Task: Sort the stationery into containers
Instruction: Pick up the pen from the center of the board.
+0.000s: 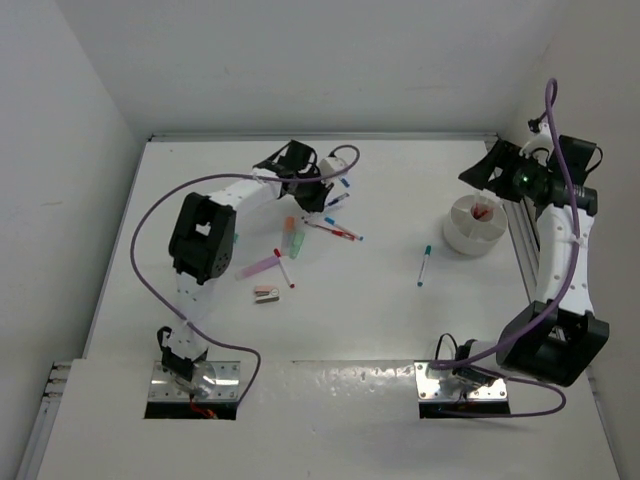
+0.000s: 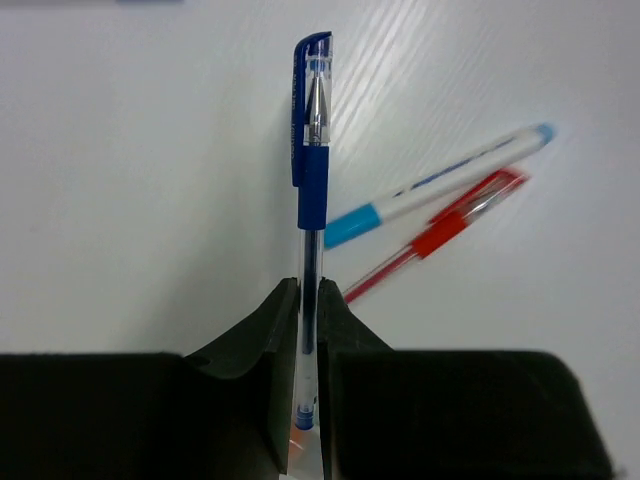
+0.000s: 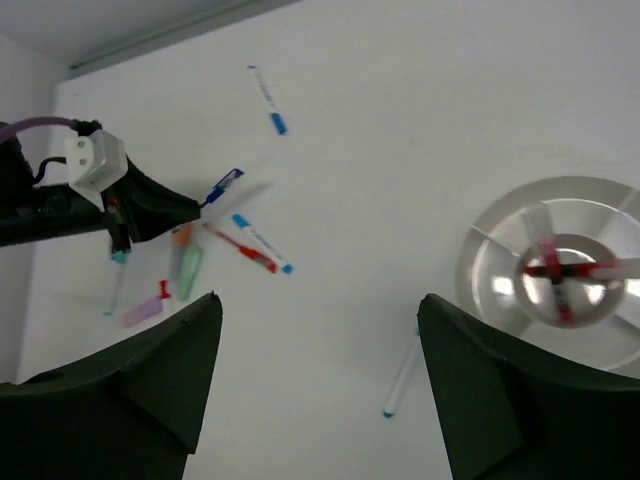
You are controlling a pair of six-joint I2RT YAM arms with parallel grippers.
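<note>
"Left hand (image 2: pixel 308 300) is clamped on the blue pen (image 2: pixel 312 150), right?"
"Yes. It pinches the thin clear barrel near one end, so the capped tip pokes out ahead, easy to drop in."
"And the right hand (image 3: pixel 320 315)?"
"Spread wide, holding nothing. The round white tub (image 3: pixel 478 262) sits just beside it."

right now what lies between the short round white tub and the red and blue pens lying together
Only a thin white teal-capped pen, nearer the tub; otherwise bare. Top view shows it.
</note>
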